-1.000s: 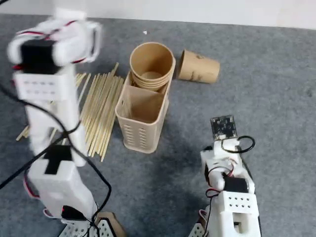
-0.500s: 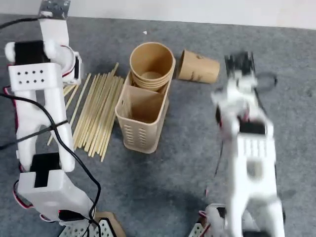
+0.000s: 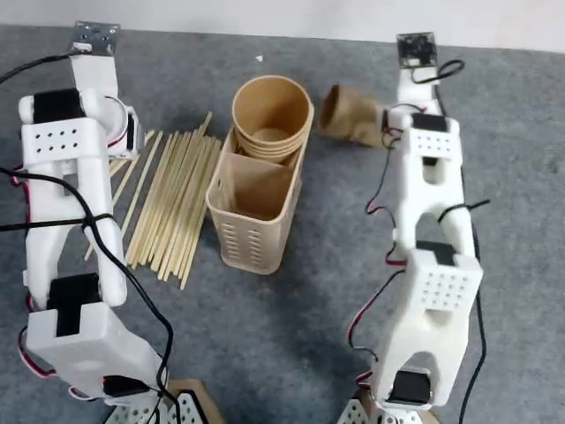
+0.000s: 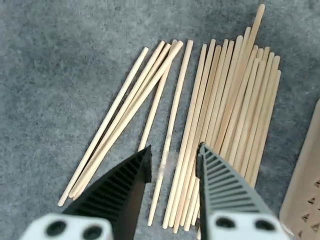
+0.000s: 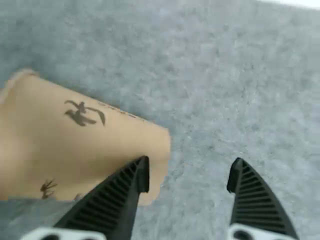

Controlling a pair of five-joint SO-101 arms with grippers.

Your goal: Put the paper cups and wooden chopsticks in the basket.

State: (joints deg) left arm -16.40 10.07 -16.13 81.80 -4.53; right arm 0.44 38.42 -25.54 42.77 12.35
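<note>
Paper cup [image 5: 75,145] | on side | beside finger of spread right gripper [image 5: 191,161]

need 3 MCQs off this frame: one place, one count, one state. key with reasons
1. Where do the wooden chopsticks lie?
A. On the grey table beside the basket
B. Inside the basket
C. In a person's hand

2. How many compartments has the basket?
A. One
B. Two
C. Four

3. The paper cup by the right gripper is:
A. Standing upright
B. Crushed flat
C. Lying on its side

Key
1 A: they are spread flat on the table, next to the basket's wall.
2 B: one divider splits it, and the far half holds the stacked cups.
3 C: its side wall rests on the table.
</note>
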